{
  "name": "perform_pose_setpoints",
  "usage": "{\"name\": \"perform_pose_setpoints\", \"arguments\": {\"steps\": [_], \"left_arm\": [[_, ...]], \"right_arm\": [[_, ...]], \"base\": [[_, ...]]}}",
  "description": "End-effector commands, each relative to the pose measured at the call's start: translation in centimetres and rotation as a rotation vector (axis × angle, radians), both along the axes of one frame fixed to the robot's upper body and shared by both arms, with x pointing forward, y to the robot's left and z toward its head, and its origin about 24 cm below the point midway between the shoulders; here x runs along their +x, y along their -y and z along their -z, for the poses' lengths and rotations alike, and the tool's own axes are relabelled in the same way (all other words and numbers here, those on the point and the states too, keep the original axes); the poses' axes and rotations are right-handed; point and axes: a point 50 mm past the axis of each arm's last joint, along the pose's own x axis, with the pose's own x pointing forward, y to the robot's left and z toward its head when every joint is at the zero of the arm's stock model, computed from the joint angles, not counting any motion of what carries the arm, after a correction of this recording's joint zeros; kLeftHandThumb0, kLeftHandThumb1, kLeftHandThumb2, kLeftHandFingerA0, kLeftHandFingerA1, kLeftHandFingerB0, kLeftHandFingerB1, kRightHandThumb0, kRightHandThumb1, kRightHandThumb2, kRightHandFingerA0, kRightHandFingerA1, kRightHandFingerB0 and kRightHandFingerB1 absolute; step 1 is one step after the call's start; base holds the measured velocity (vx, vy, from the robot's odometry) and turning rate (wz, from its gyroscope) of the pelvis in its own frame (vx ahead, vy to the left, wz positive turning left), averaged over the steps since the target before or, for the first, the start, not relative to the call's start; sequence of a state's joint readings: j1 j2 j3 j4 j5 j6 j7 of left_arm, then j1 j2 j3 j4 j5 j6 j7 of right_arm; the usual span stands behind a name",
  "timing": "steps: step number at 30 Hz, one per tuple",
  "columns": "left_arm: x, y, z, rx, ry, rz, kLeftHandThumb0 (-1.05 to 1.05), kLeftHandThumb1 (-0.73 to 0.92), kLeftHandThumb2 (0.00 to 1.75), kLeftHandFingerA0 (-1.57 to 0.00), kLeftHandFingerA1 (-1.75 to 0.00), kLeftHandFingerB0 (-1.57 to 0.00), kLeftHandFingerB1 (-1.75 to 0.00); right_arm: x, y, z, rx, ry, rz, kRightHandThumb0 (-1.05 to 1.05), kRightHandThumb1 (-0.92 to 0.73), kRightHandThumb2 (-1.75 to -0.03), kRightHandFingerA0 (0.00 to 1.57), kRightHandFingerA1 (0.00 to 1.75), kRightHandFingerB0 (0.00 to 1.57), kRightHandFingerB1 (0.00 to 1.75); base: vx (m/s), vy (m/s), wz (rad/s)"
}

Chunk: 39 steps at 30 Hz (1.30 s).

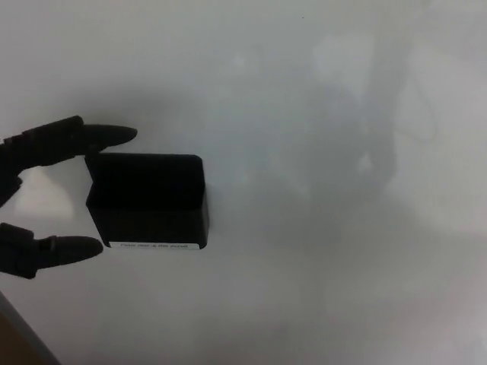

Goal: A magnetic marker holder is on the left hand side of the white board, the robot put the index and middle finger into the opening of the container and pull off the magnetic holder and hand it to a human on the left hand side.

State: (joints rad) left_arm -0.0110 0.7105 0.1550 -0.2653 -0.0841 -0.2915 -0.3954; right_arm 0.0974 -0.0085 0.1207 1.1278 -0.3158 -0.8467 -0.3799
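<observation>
The black rectangular plastic magnetic marker holder (148, 201), with a white label strip along its lower front edge, sits stuck to the glossy white board (319, 228) on its left side, its opening facing up. The left robot hand (34, 194) comes in from the left edge, spread wide open and holding nothing: its upper fingers (91, 137) reach over the holder's top-left corner, apparently just above the opening, while the thumb lies near the lower-left corner, beside the label. The holder thus lies between the upper fingers and the thumb, just to the hand's right. The main risk, as it looks from here, is that the fingers slide past the rim or press on the back wall instead of dropping into the opening, so a pull would slip off. The dark hand against the dark holder makes contact hard to judge. A skewed pull could also drag the magnet along the board rather than lift it free. The right robot hand is not in view.
</observation>
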Motion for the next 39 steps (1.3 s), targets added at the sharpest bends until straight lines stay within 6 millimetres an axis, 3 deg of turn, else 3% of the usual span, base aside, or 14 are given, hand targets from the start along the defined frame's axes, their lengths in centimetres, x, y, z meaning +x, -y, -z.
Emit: {"name": "perform_pose_setpoints", "arguments": {"steps": [1,17,19,20,23,26,31,39], "left_arm": [[1.5,0.4,-1.5,0.11,-0.085,-0.007,-0.32,0.45,0.54,-0.33,-0.37,-0.29,-0.32],[2.9,1.2,-1.4,0.158,-0.126,-0.023,-0.35,0.45,0.6,-0.3,-0.4,-0.26,-0.35],[3.0,1.1,-1.3,0.135,-0.187,-0.021,-0.35,0.44,0.6,-0.33,-0.41,-0.23,-0.35],[3.0,1.2,-1.3,0.124,-0.218,-0.01,-0.28,0.49,0.55,-0.43,-0.4,-0.25,-0.31],[3.0,1.2,-1.4,0.111,-0.259,0.006,-0.28,0.49,0.55,-0.43,-0.4,-0.25,-0.31],[3.7,1.2,-2.4,0.135,-0.436,0.071,-0.34,0.52,0.56,-0.54,-0.41,-0.33,-0.33],[3.8,1.2,-2.7,0.141,-0.465,0.075,-0.34,0.52,0.56,-0.54,-0.41,-0.33,-0.33],[6.3,2.0,-4.7,0.246,-0.571,0.125,-0.45,0.47,0.54,-0.57,-0.42,-0.37,-0.34]], "right_arm": [[0.4,0.4,-0.6,-0.036,0.079,-0.008,-0.5,-0.69,-0.61,0.78,0.52,0.57,0.43],[0.8,0.4,-0.8,-0.055,0.097,-0.024,-0.47,-0.62,-0.62,0.79,0.54,0.55,0.44],[0.9,0.4,-0.8,-0.056,0.098,-0.029,-0.47,-0.62,-0.62,0.78,0.54,0.55,0.44],[1.0,0.4,-0.8,-0.059,0.098,-0.03,-0.46,-0.63,-0.61,0.79,0.54,0.57,0.44],[1.0,0.3,-0.8,-0.064,0.099,-0.031,-0.46,-0.63,-0.61,0.79,0.54,0.57,0.44],[1.3,0.4,-0.8,-0.078,0.098,-0.042,-0.43,-0.64,-0.6,0.8,0.54,0.59,0.45],[1.3,0.4,-0.8,-0.082,0.099,-0.045,-0.43,-0.64,-0.6,0.8,0.54,0.59,0.45],[1.6,0.5,-0.8,-0.133,0.094,-0.086,-0.36,-0.66,-0.58,0.73,0.51,0.61,0.46]], "base": [[0.0,0.0,0.0],[0.0,0.0,0.0],[0.0,0.0,0.0],[0.0,0.0,0.0],[0.0,0.0,0.0],[0.0,0.0,0.0],[0.0,0.0,0.0],[0.0,0.0,0.0]]}}
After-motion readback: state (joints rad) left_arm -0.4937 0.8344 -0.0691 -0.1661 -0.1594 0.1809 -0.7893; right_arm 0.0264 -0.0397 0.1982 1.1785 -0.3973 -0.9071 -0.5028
